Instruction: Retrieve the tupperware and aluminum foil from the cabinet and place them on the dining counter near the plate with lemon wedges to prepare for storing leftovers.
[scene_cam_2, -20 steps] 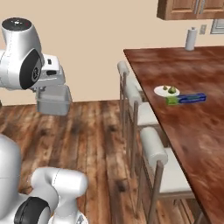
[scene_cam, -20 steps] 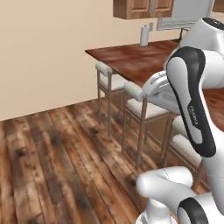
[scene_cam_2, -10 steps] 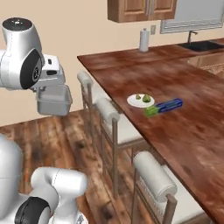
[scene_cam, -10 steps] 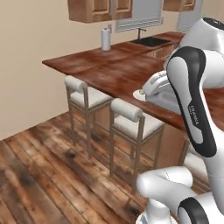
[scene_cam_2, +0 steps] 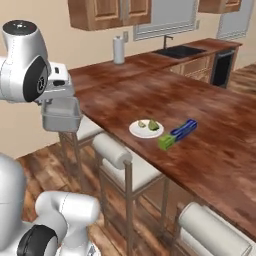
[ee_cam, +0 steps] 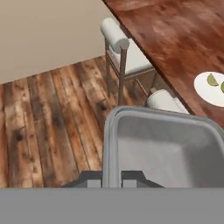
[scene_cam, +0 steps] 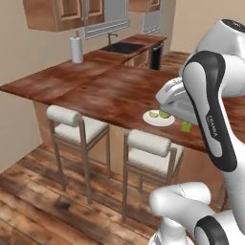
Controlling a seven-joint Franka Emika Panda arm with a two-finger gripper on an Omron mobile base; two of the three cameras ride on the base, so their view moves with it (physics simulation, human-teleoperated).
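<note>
My gripper (scene_cam_2: 59, 98) is shut on the rim of the grey translucent tupperware (scene_cam_2: 61, 115), which hangs over the floor left of the dining counter (scene_cam_2: 215, 125). The hand view has the tupperware (ee_cam: 162, 148) right before the fingertips (ee_cam: 92, 179), one inside its wall and one outside. On the counter sits a white plate with lemon wedges (scene_cam_2: 146, 128), and the blue aluminum foil carton (scene_cam_2: 178, 134) lies just right of it, green end toward me. From the left base, the arm partly covers the tupperware (scene_cam: 168, 99), held short of the counter and plate (scene_cam: 159, 117).
Padded bar stools (scene_cam_2: 116, 150) (scene_cam: 75, 122) line the counter's near edge. A paper towel roll (scene_cam_2: 118, 49) and a sink (scene_cam_2: 178, 51) stand at the far end, under wooden wall cupboards (scene_cam: 53, 14). Plank floor (ee_cam: 52, 113) lies below the hand.
The whole picture has shifted: the base has driven and turned toward the dining counter, which is now closer. The tupperware stays in the gripper, and plate and foil lie where they were.
</note>
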